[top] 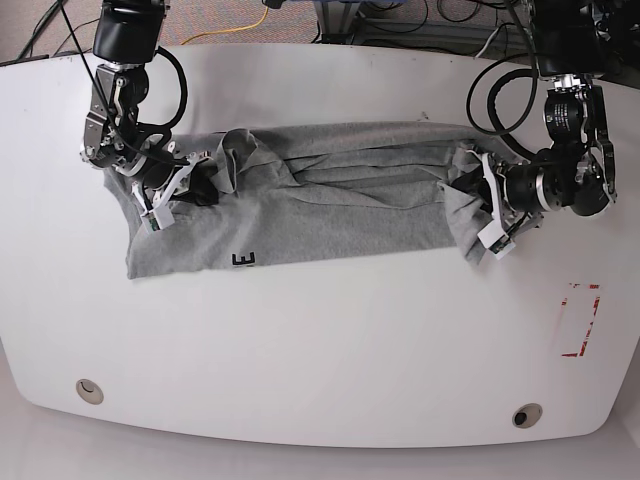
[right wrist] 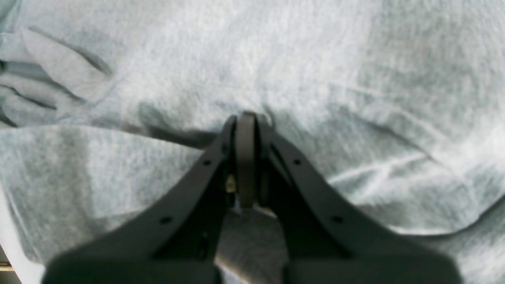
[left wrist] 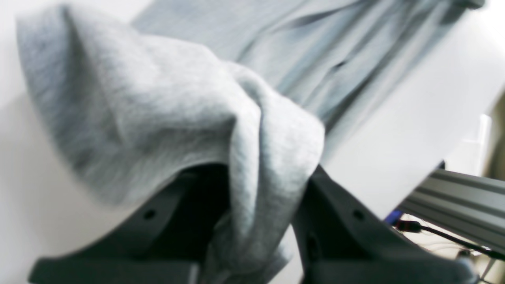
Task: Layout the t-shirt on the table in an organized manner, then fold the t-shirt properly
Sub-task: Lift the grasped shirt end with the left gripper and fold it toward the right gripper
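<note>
two hands grip the shirt point(top: 330, 200), which lies stretched across the upper middle of the surface point(top: 320, 350) in the base view, rumpled, with long folds running along its length. a dark printed letter shows at its lower edge, left of centre.

left hand point(left wrist: 268, 205), on the right side of the base view, is clenched on a bunch of grey cloth: in its wrist view the fabric passes down between the two dark fingers point(left wrist: 347, 221) and drapes over them in a thick fold. the cloth there is lifted off the surface and the rest of the shirt stretches away toward the upper right of that frame. that picture is blurred, so the exact edge gripped is hard to tell, perhaps a hem.

right hand point(right wrist: 246, 118), at the upper left of the base view, is clamped tight, its tips meeting on a pinch of cloth. grey fabric fills nearly that whole wrist view, creased at the left.

red tape point(top: 580, 320) marks a rectangle at the right of the surface, well apart from the shirt. two round grommets point(top: 527, 414) sit near the lower edge, one at each side.
</note>
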Available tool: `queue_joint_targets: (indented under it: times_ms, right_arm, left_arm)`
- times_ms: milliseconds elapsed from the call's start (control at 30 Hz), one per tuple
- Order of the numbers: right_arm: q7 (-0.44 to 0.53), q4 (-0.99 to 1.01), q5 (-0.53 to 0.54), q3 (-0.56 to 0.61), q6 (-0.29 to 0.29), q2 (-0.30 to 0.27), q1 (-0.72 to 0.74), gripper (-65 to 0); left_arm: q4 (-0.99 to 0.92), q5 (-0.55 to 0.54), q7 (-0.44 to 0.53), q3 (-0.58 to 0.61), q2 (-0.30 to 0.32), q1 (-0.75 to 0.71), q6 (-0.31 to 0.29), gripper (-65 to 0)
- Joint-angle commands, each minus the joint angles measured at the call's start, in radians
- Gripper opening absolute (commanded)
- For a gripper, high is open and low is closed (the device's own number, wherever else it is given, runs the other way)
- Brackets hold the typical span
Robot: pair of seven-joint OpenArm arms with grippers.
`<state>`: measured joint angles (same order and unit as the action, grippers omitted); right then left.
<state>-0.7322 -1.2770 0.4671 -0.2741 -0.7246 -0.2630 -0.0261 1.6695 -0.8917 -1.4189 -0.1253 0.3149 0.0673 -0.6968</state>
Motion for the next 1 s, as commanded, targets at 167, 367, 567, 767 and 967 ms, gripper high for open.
queue_joint_targets:
  times_ms: [167,367,567,767,967]
  right_arm:
    - [-0.152,0.024,-0.143,0.014,0.026,0.001,-0.024,-63.4]
    - [-0.152,0.024,-0.143,0.014,0.026,0.001,-0.024,-63.4]
    - [-0.152,0.024,-0.143,0.014,0.026,0.001,-0.024,-63.4]
    - [-0.152,0.024,-0.143,0.014,0.026,0.001,-0.024,-63.4]
    - [-0.152,0.024,-0.143,0.014,0.026,0.001,-0.024,-63.4]
  left_arm:
    - [-0.002,-0.05,0.023,0.103,-0.098,0.101,-0.001,-59.9]
    - [-0.096,-0.05,0.023,0.131,-0.188,0.147,-0.001,-59.7]
    - [-0.176,-0.047,0.023,0.166,-0.267,0.193,-0.001,-59.7]
    - [-0.22,-0.045,0.023,0.168,-0.319,0.222,-0.001,-58.9]
    - [-0.246,-0.047,0.023,0.175,-0.359,0.237,-0.001,-56.7]
